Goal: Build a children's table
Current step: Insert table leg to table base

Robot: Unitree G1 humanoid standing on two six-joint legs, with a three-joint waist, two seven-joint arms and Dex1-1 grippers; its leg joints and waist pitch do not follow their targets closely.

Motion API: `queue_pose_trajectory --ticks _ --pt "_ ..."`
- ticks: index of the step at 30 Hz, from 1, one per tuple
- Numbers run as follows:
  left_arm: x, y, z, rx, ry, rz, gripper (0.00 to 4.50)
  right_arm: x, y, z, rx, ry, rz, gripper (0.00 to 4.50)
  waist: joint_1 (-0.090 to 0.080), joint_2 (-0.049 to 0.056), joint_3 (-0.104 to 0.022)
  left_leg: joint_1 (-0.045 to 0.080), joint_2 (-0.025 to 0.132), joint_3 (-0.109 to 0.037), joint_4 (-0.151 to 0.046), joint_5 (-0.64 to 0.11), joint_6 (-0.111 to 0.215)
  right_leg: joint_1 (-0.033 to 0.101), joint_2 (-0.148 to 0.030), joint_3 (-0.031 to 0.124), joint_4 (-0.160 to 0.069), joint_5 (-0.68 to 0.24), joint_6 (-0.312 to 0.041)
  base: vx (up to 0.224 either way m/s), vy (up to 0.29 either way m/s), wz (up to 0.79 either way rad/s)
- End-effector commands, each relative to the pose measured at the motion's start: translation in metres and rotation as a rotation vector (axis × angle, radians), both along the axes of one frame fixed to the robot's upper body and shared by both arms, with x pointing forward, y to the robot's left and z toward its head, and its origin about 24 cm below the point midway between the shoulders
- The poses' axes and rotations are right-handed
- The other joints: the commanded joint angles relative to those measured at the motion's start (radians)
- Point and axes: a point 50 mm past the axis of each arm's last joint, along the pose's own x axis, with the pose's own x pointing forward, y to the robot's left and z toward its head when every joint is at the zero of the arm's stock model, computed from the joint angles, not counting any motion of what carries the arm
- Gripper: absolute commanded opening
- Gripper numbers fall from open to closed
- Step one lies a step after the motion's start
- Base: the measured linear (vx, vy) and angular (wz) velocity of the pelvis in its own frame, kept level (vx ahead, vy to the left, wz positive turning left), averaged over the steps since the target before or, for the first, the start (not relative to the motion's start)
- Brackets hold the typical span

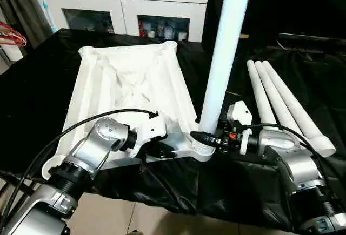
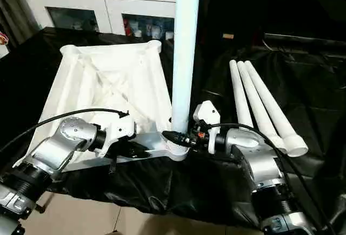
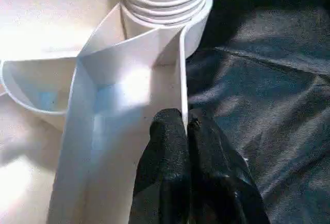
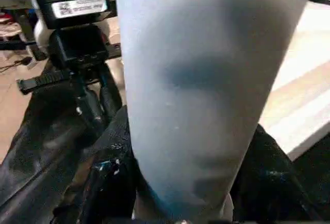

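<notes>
- Table top (image 1: 130, 84) lies upside down on the black-draped worktop (image 1: 32, 100), ribbed underside up.
- My left gripper (image 3: 186, 126): jaws clenched on the near rim of the top, pinning it down.
- One leg (image 1: 224, 56) stands upright in the near right corner socket (image 1: 201, 147), threaded end partly in.
- My right gripper (image 1: 210, 138): jaws grasping that leg just above the socket.
- Three spare legs (image 1: 281, 102) lie side by side at far right.
- Step in hand, I judge: seating the first leg. Next: keep turning it home, holding the top steady.
</notes>
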Motion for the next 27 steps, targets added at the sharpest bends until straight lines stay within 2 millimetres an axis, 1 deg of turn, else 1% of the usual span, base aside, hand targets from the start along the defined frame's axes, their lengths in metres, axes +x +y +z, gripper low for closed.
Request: queue_pose_trajectory --ticks 1,2,3,6,9,10,12,13,14,18,24,25,26,27 --pt "0.005 -0.009 0.013 -0.015 -0.053 -0.059 0.0 -0.03 0.007 -0.05 -0.111 0.245 0.097 1.89 0.0 -0.005 -0.034 0.002 0.058 -0.02 -0.081 -0.236 0.013 0.027 -0.082 0.041 -0.079 -0.168 -0.21 0.0 0.0 0.0" --pt "0.006 -0.009 0.014 -0.02 -0.054 -0.062 0.0 -0.031 0.007 -0.05 -0.106 0.244 0.104 1.89 0.001 -0.004 -0.034 0.001 0.058 -0.021 -0.081 -0.232 0.013 0.029 -0.082 0.041 -0.078 -0.173 -0.208 0.0 0.0 0.0" --pt "0.006 -0.008 0.014 -0.022 -0.056 -0.063 0.0 -0.032 0.007 -0.05 -0.1 0.243 0.111 1.89 0.002 -0.005 -0.034 0.003 0.059 -0.021 -0.082 -0.233 0.012 0.028 -0.083 0.04 -0.078 -0.175 -0.207 0.0 0.0 0.0" --pt "0.007 -0.007 0.015 -0.025 -0.056 -0.068 0.0 -0.035 0.007 -0.05 -0.088 0.242 0.128 1.89 0.001 -0.005 -0.036 0.005 0.06 -0.021 -0.082 -0.233 0.01 0.029 -0.082 0.039 -0.076 -0.151 -0.214 0.0 0.0 0.0" --pt "0.007 -0.006 0.017 -0.039 -0.048 -0.086 0.0 -0.038 0.008 -0.049 -0.07 0.236 0.151 1.89 0.006 -0.006 -0.037 0.006 0.061 -0.02 -0.081 -0.232 0.013 0.03 -0.081 0.038 -0.075 -0.13 -0.217 0.0 0.0 0.0" --pt "0.008 -0.005 0.018 -0.036 -0.045 -0.096 0.0 -0.039 0.009 -0.049 -0.06 0.237 0.159 1.89 0.008 -0.004 -0.038 0.007 0.061 -0.021 -0.081 -0.228 0.014 0.031 -0.082 0.038 -0.073 -0.118 -0.221 0.0 0.0 0.0" --pt "0.008 -0.003 0.019 -0.032 -0.034 -0.117 0.0 -0.04 0.01 -0.049 -0.044 0.234 0.173 1.89 0.011 0.0 -0.037 0.007 0.062 -0.021 -0.082 -0.237 0.011 0.031 -0.082 0.037 -0.074 -0.124 -0.224 0.0 0.0 0.0" --pt "0.008 -0.003 0.019 -0.032 -0.034 -0.117 0.0 -0.04 0.01 -0.049 -0.044 0.234 0.173 1.89 0.01 -0.003 -0.036 0.005 0.062 -0.021 -0.083 -0.244 0.009 0.032 -0.082 0.037 -0.074 -0.127 -0.225 0.0 0.0 0.0" --pt "0.008 -0.002 0.02 -0.027 -0.032 -0.128 0.0 -0.04 0.01 -0.049 -0.039 0.234 0.177 1.89 0.011 -0.003 -0.037 0.007 0.062 -0.021 -0.083 -0.244 0.008 0.031 -0.083 0.037 -0.074 -0.127 -0.227 0.0 0.0 0.0" --pt "0.01 0.003 0.021 -0.004 -0.025 -0.144 0.0 -0.039 0.011 -0.049 -0.027 0.228 0.181 1.89 0.013 0.0 -0.038 0.007 0.062 -0.021 -0.082 -0.238 0.006 0.032 -0.083 0.036 -0.071 -0.11 -0.233 0.0 0.0 0.0" --pt "0.014 0.008 0.021 0.015 -0.037 -0.115 0.0 -0.037 0.011 -0.048 -0.019 0.223 0.166 1.89 0.02 0.001 -0.037 0.009 0.064 -0.021 -0.083 -0.245 0.0 0.032 -0.084 0.036 -0.07 -0.109 -0.237 0.0 0.0 0.0" --pt "0.018 0.008 0.022 0.01 -0.06 -0.054 0.0 -0.032 0.012 -0.049 -0.005 0.212 0.107 1.89 0.021 0.001 -0.038 0.009 0.063 -0.021 -0.083 -0.249 -0.002 0.032 -0.085 0.036 -0.071 -0.115 -0.238 0.0 0.0 0.0" --pt "0.019 0.008 0.022 0.006 -0.068 -0.025 0.0 -0.03 0.012 -0.049 0.0 0.206 0.08 1.89 0.02 0.002 -0.037 0.008 0.064 -0.021 -0.084 -0.255 -0.004 0.03 -0.085 0.036 -0.071 -0.122 -0.239 0.0 0.0 0.0" --pt "0.019 0.008 0.022 0.006 -0.068 -0.025 0.0 -0.03 0.012 -0.049 0.0 0.206 0.08 1.89 0.018 0.0 -0.035 0.009 0.064 -0.022 -0.086 -0.274 -0.009 0.03 -0.086 0.036 -0.075 -0.151 -0.237 0.0 0.0 0.0"
